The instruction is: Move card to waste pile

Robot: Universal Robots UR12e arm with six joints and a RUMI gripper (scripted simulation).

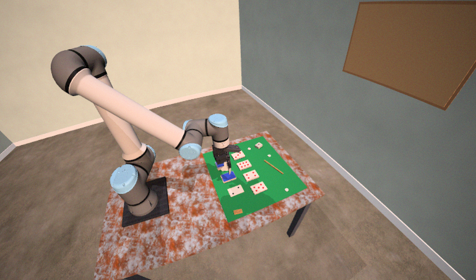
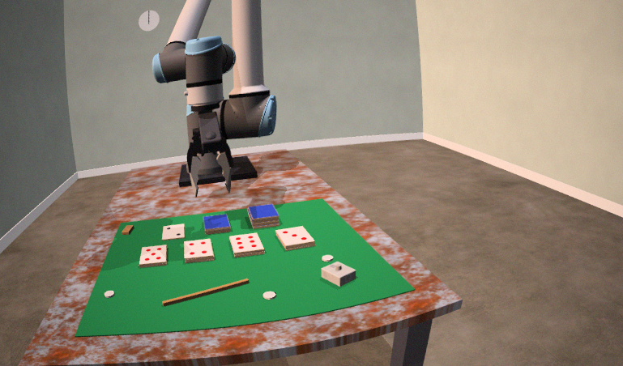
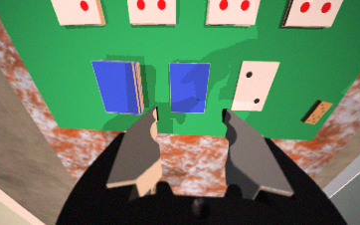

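The face-down stock (image 2: 263, 213) (image 3: 114, 86) is a tall stack of blue-backed tiles on the green mat (image 2: 305, 291) (image 1: 288, 175). Beside it lies a lower pile with a blue-backed card (image 2: 216, 222) (image 1: 228, 176) (image 3: 190, 87) squarely on top. A face-up card with two black pips (image 2: 172, 231) (image 1: 235, 190) (image 3: 256, 85) lies further along the same row. My gripper (image 2: 212, 190) (image 1: 228, 168) (image 3: 189, 109) hangs above the low blue pile, towards the table edge. Its fingers stand half apart with nothing between them. In the top view the gripper hides most of the stock.
A row of several face-up red-pip cards (image 2: 246, 244) (image 1: 250, 175) lies beyond the piles. A wooden stick (image 2: 205, 291) (image 1: 273, 166), three white discs (image 2: 269, 295), a pale block with a peg (image 2: 338, 273) and a small brown tile (image 2: 127, 229) (image 3: 317, 112) also rest on the mat.
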